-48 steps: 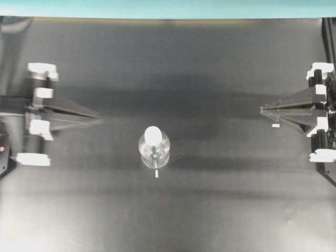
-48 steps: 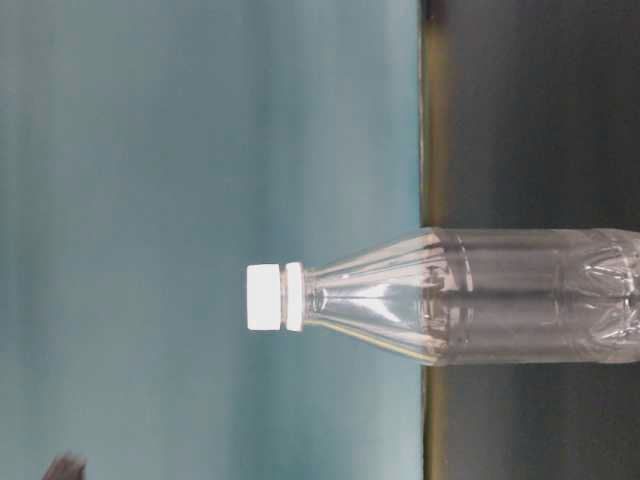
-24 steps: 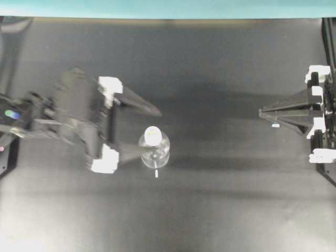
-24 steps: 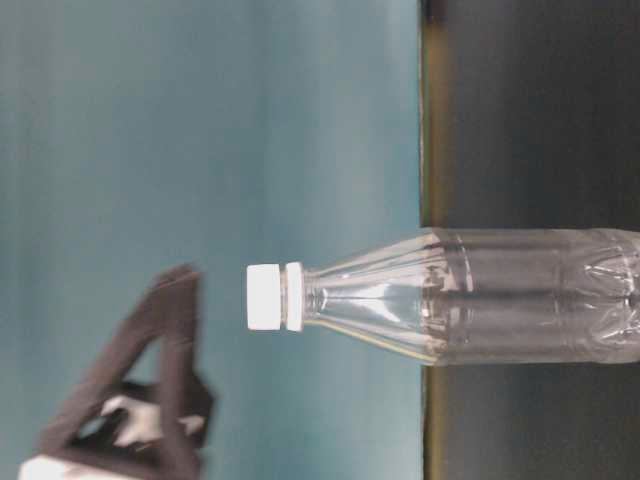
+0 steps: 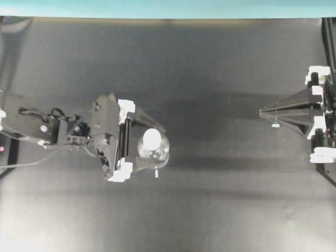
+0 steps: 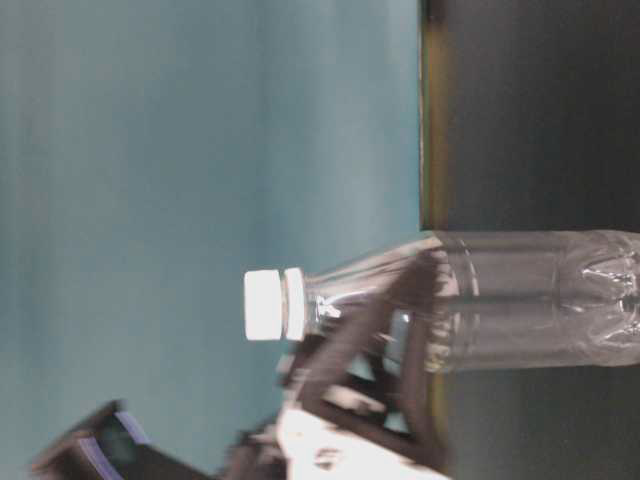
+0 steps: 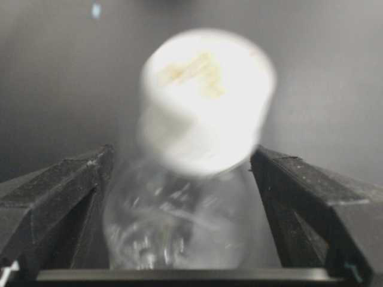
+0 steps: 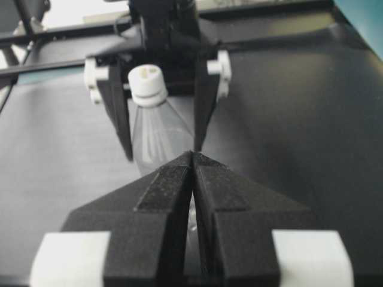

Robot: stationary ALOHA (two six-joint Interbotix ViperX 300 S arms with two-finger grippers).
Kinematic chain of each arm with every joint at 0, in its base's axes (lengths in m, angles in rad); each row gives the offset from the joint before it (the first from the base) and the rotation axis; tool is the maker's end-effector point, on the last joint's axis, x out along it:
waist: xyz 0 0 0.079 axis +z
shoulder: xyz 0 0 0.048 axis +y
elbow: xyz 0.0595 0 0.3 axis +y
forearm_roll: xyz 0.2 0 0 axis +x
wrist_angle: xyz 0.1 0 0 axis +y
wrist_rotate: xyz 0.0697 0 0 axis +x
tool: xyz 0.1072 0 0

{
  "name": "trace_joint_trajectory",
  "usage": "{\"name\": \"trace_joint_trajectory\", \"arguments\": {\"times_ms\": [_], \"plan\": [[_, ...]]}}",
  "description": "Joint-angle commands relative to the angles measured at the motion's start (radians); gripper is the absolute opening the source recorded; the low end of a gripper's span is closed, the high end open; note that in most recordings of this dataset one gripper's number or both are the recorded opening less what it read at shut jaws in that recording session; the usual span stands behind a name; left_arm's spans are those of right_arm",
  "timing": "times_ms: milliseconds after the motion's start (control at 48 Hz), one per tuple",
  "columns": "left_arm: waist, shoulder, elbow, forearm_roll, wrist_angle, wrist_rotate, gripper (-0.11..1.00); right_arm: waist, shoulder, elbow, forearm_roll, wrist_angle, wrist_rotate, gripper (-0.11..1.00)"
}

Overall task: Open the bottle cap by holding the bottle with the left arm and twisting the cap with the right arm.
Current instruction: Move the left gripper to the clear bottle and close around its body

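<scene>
The clear bottle [image 5: 155, 153] stands upright mid-table, its white bottle cap [image 5: 152, 138] still on top. My left gripper [image 5: 156, 148] is open, one black finger on each side of the bottle's shoulder. In the left wrist view the cap [image 7: 206, 98] looms blurred above the clear body [image 7: 173, 227], between the fingers [image 7: 60, 197]; a thin gap shows on the right side. At the right edge, well away from the bottle, my right gripper [image 5: 261, 111] is shut on nothing. Its closed tips [image 8: 192, 154] point at the bottle [image 8: 157, 134]. The table-level view shows the bottle [image 6: 520, 300] turned sideways.
A black mat [image 5: 220, 210] covers the table, with a teal wall [image 5: 168, 8] along its far edge. A small white tape mark [image 5: 156, 173] lies just in front of the bottle, another [image 5: 275, 125] by the right gripper. The left arm's cabled body [image 5: 52, 131] stretches from the left edge.
The left gripper opened, swung in from the left edge and now straddles the bottle. The bottle and the right gripper have stayed where they were.
</scene>
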Motion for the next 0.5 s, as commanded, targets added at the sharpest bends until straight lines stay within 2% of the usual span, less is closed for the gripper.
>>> {"name": "trace_joint_trajectory", "arguments": {"times_ms": [0,271,479], "plan": [[0.002,0.046,0.002,0.005,-0.035,-0.011,0.97,-0.023,0.009,-0.025,0.008,0.005,0.011,-0.01],[-0.002,0.156,0.000,0.005,-0.052,-0.018,0.97,-0.026,0.012,-0.049,0.031,0.077,0.012,-0.01],[-0.005,0.190,0.009,0.005,-0.055,-0.018,0.97,-0.025,0.041,-0.097,0.046,0.186,0.012,-0.01]]}}
